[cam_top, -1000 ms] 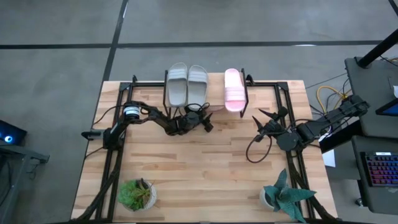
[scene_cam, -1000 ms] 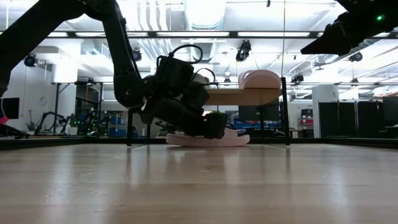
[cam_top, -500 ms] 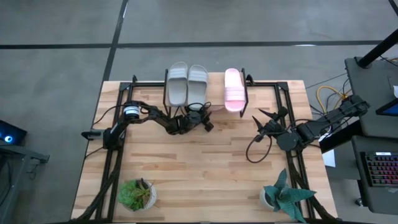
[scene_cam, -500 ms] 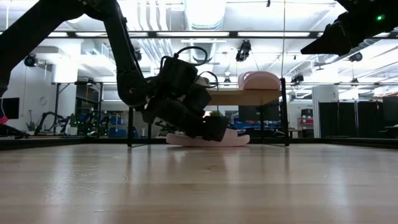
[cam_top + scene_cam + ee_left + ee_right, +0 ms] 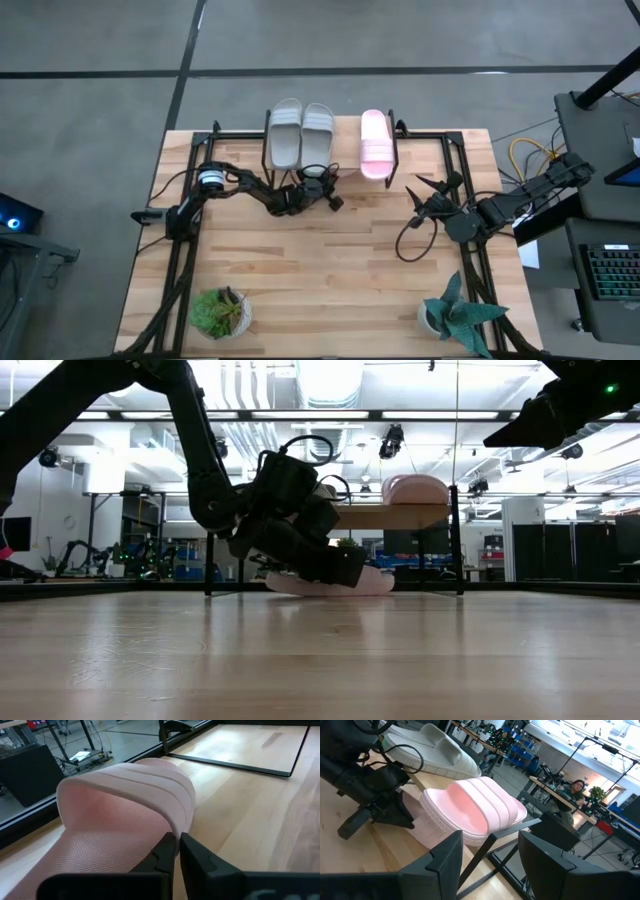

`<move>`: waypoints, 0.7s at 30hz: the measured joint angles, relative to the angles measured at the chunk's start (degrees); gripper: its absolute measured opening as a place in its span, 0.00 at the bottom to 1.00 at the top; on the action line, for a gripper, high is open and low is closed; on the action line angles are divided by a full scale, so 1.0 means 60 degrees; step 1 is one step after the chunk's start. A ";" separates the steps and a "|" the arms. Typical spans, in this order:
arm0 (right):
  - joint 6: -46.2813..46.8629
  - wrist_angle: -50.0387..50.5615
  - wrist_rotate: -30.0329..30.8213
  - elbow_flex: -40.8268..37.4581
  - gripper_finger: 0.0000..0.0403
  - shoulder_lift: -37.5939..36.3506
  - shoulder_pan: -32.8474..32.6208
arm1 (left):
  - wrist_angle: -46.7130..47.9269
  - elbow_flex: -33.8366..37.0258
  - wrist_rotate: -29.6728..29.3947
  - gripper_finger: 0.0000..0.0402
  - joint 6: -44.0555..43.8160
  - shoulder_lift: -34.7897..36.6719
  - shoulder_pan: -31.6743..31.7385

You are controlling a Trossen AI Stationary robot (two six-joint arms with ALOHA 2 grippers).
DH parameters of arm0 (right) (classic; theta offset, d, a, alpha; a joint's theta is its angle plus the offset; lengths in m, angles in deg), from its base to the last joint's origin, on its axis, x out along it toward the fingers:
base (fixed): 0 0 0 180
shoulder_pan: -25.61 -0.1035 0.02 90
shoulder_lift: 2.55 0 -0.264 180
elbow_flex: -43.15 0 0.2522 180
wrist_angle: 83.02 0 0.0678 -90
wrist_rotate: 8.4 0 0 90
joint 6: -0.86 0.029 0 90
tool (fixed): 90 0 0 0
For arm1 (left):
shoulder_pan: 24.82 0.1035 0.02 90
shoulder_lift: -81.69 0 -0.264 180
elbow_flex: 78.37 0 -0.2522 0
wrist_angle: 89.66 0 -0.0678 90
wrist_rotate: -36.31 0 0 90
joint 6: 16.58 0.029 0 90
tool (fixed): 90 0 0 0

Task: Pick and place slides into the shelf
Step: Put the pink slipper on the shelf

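Left claw (image 5: 175,851) is clamped on the pink slide's (image 5: 120,815) strap edge under the shelf (image 5: 395,515), while the right claw (image 5: 420,195) waits, fingers apart, over bare tabletop (image 5: 320,270).

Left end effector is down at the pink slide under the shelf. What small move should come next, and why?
Probably a short lift. The left end effector looks shut on the strap of the pink slide, which lies on the table below the shelf. The top already carries two grey slides and one pink slide, so raising it toward the free gap comes next.
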 joint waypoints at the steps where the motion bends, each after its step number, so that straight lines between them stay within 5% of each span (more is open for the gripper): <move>1: 0.0000 0.0000 0.0000 0.0000 0.45 0.0000 0.0000 | 0.0007 0.0000 0.0000 0.01 0.0003 -0.0001 -0.0019; 21: 0.0002 0.0004 -0.0002 0.0000 0.45 0.0000 0.0000 | 0.0063 0.0014 0.0138 0.00 0.0044 0.0147 -0.0689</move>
